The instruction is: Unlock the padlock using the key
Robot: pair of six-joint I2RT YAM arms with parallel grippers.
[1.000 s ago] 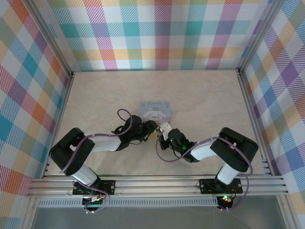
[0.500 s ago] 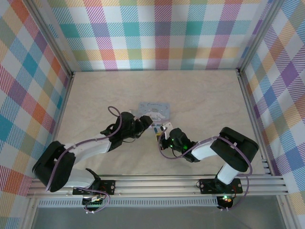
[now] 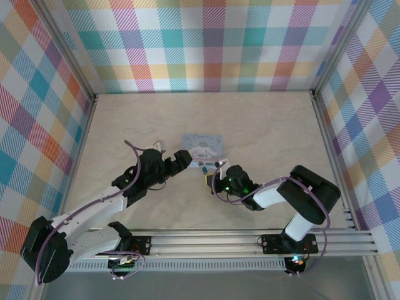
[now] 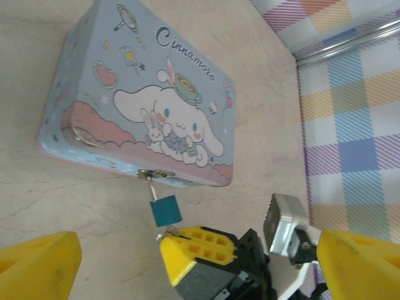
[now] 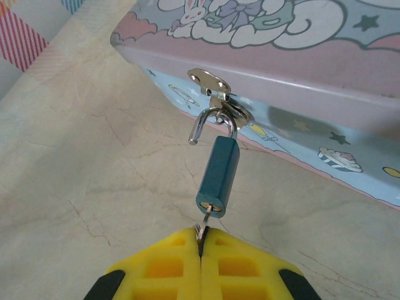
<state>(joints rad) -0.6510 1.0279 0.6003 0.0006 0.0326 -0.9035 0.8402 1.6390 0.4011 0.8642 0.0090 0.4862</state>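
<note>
Backed the left pincer (image 3: pixel 172 153) off the padlock (image 5: pixel 217 175) since a second ago, now gaping wide. Dangling from the Cinnamoroll tin (image 5: pixel 300 56) hasp (image 5: pixel 209 81) just above the table (image 5: pixel 75 187), key (image 5: pixel 203 231) in its base, pinched tight in the right pincer (image 5: pixel 200 250). Looks sprung at one shackle (image 5: pixel 199 128) end, so probably unlocked. Next up: unhook gently, no dragging the tin.

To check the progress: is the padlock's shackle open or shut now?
Open: one end of the shackle hangs free outside the padlock, which hangs from the hasp of the Cinnamoroll tin.

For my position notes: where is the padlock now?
Right wrist view, centre: the padlock is hooked on the hasp of the tin, just beyond the right gripper, whose shut jaws pinch the key in its base.
</note>
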